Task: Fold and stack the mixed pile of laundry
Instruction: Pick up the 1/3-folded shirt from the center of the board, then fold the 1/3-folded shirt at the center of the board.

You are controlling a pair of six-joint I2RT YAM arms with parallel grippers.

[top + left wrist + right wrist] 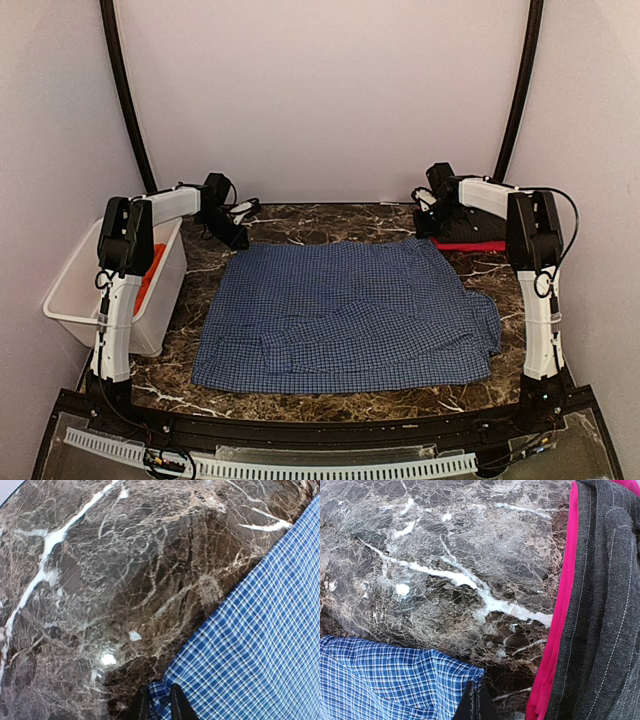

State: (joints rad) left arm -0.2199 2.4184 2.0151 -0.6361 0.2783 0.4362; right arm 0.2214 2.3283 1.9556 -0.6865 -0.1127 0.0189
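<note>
— Dark brown marble with white veins: is that the bench [320, 225]?

— Yes. Down on it, the left fingers [177, 706] stand almost together. The far left corner of the checked shirt [345, 315] is bunched between them.

— And the right fingers [469, 707]?

— Closed tight, with the shirt's far right corner caught at their tips.

— Where does the shirt lie?

— Spread flat across the middle of the bench, blue and white in small checks. A sleeve is laid across its near half, and its near hem is close to the front edge.

— What crowds the right side?

— A grey pinstriped cloth [600, 605] lies near those fingers, on top of a red-pink cloth [559, 615] whose edge shows from under it. A strip of bare marble lies between that pair and the shirt corner.

— And the left?

— A white plastic basket [75, 290] sits at the bench's left edge with an orange-red cloth [150, 272] inside. It is well apart from the left fingers. In the top view the left arm [125, 240] crosses over its rim.

— The room?

— Pale plain walls [320, 90] close in on three sides. Two black curved bars [125, 90] rise from the far corners. A white slotted strip [270, 463] runs along the front, below the arm bases.
</note>
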